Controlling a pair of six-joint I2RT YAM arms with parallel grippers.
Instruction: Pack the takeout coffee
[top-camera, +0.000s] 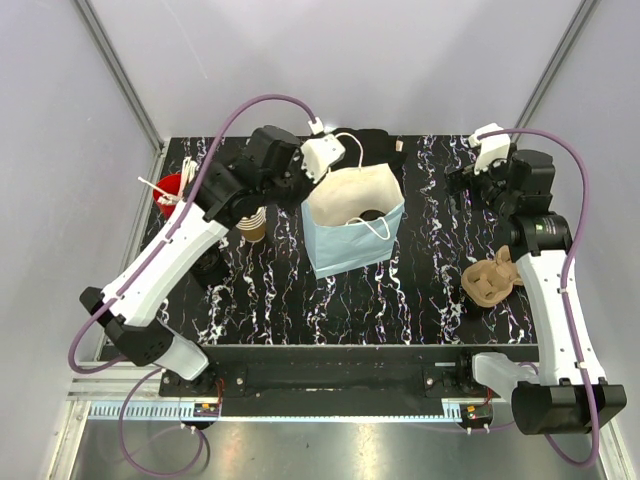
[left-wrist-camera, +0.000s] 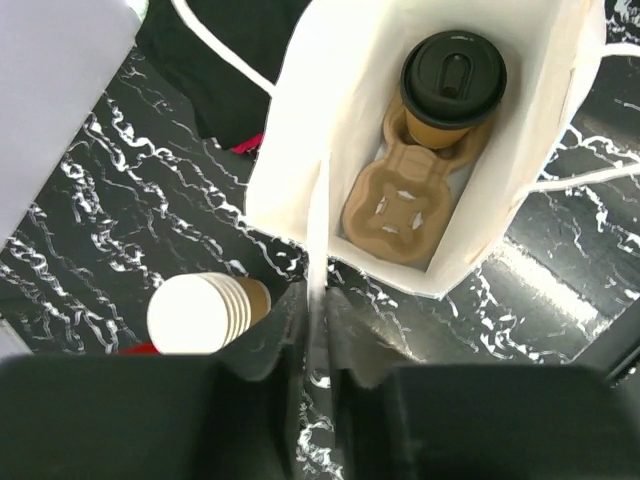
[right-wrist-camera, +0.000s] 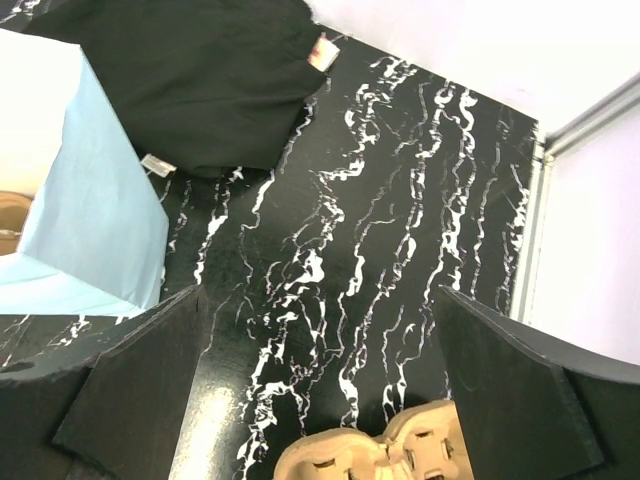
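Black marbled table (top-camera: 440, 300) seen from above, with two robot arms reaching in from the near edge. One pale blue paper bag (top-camera: 345, 245) stands open at the centre, white inside. One coffee (left-wrist-camera: 452, 85), a tan cup with a black lid, sits upright inside the bag in the right pocket of one brown pulp carrier (left-wrist-camera: 398, 205); the carrier's left pocket holds nothing.

The left gripper (left-wrist-camera: 318, 335) is pinched together on the bag's left rim, the thin paper edge caught between its dark fingers. The right gripper (right-wrist-camera: 318, 320) hangs over bare table to the right of the bag, its two fingers spread wide and touching nothing.

One stack of tan cups (left-wrist-camera: 205, 312), about five nested, stands on the table just left of the bag, beside the left gripper. One red cup (top-camera: 170, 190) of white straws stands further left, partly hidden by the left arm. One black cloth (right-wrist-camera: 200, 80) lies behind the bag. Spare pulp carriers (top-camera: 490, 280) lie piled near the right arm; their number cannot be told
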